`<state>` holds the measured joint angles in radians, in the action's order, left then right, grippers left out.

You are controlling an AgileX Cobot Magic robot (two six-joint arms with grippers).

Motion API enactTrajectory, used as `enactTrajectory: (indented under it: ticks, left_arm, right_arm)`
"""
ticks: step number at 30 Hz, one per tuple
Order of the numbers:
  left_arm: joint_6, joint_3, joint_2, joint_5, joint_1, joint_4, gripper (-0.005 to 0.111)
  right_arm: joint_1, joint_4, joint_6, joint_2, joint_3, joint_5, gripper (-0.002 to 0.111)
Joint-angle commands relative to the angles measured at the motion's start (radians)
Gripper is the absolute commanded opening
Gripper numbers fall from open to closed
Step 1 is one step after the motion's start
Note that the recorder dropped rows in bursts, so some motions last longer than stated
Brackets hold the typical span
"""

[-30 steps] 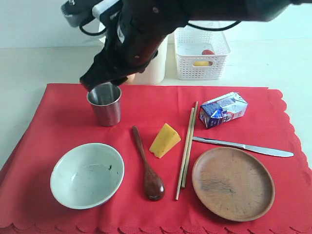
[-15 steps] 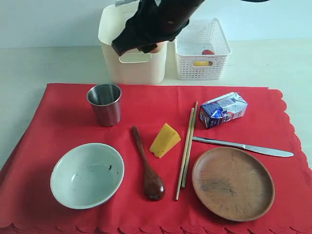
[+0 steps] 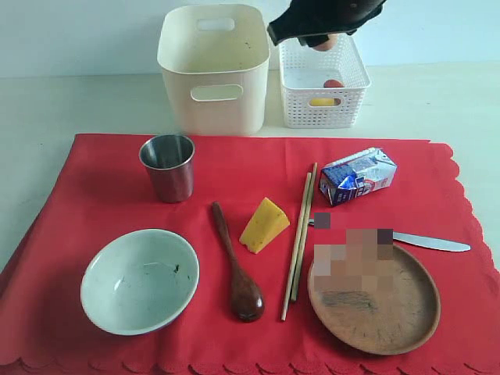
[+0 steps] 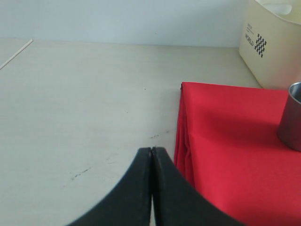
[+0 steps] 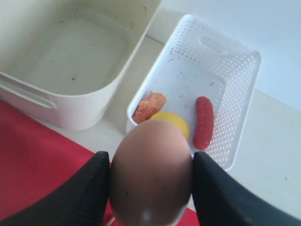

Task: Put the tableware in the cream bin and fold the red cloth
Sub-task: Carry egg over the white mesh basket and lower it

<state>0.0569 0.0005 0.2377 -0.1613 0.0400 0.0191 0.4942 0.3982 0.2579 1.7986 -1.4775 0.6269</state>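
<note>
An egg (image 5: 151,176) is held between the right fingers (image 5: 84,193) over the white basket (image 5: 235,70); the left fingers (image 4: 136,188) are pressed together, empty, beside the red cloth (image 3: 234,164); the tableware (image 3: 141,280) lies on that cloth, the cream bin (image 3: 215,70) empty; food is seemingly being cleared first, so a release into the basket is called for.

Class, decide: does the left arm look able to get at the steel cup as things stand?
Probably yes: only red cloth lies between the left gripper and the steel cup, and the right gripper is away holding the egg. The left jaws, shut, must open first.
</note>
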Motion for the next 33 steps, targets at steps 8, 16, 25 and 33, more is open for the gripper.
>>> enactTrajectory:
  ticks: [8,16,25,33]
  left_arm:
    - [0.000,-0.001,0.008,0.007,-0.001,-0.005,0.001]
    - [0.000,-0.001,0.008,0.007,-0.001,-0.005,0.001]
    - [0.000,-0.001,0.008,0.007,-0.001,-0.005,0.001]
    - [0.000,-0.001,0.008,0.007,-0.001,-0.005,0.001]
  right_arm:
    - [-0.131,0.009,0.003,0.150,-0.005,-0.215,0.000]
    - [-0.212,0.000,0.067,0.274,-0.005,-0.468,0.000]
    - [-0.217,0.000,0.067,0.351,-0.005,-0.584,0.000]
    - [-0.217,-0.002,0.067,0.379,-0.005,-0.610,0.042]
